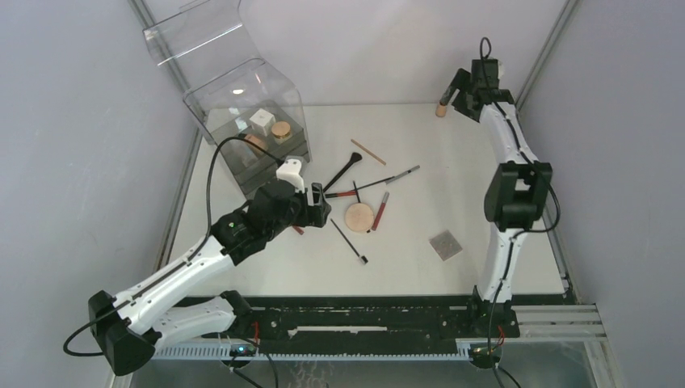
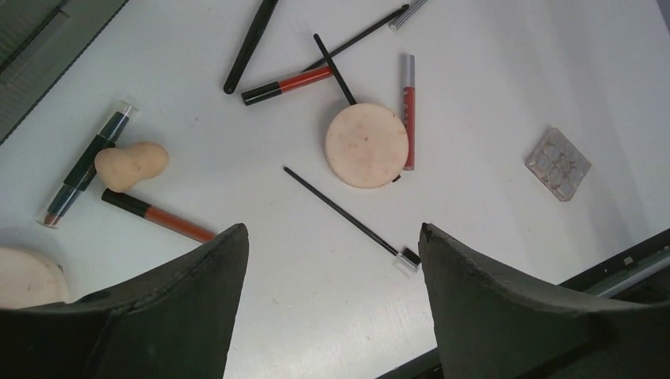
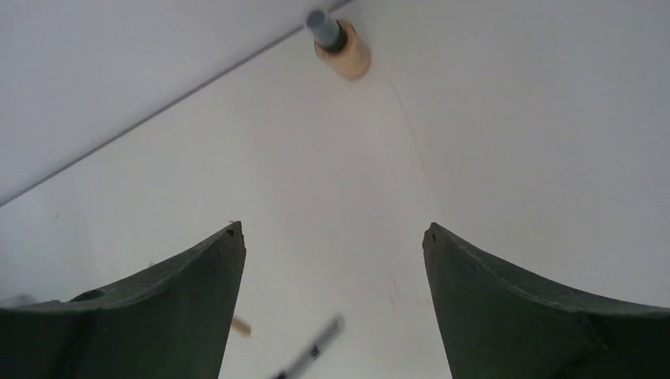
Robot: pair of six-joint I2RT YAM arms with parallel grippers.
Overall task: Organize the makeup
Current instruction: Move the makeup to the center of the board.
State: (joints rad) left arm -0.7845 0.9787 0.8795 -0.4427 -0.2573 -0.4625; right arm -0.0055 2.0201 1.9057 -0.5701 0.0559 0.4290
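Note:
The makeup lies scattered mid-table. In the left wrist view I see a round tan compact (image 2: pixel 366 146), a peach sponge (image 2: pixel 131 165), red lip tubes (image 2: pixel 286 83) (image 2: pixel 408 110) (image 2: pixel 158 217) and a thin black brush (image 2: pixel 348 219). My left gripper (image 2: pixel 332 233) (image 1: pixel 319 206) hovers open above them, holding nothing, with the compact (image 1: pixel 359 217) just to its right. At the far right corner my right gripper (image 3: pixel 332 233) (image 1: pixel 456 89) is open and empty, near a small beige bottle (image 3: pixel 342 43) (image 1: pixel 441 107) standing by the wall.
A big clear plastic box (image 1: pixel 250 121) stands at the back left, with a white cube (image 1: pixel 261 120) and a tan compact (image 1: pixel 280 129) inside. A small square palette (image 1: pixel 445 245) lies front right. Walls close in on both sides and at the back.

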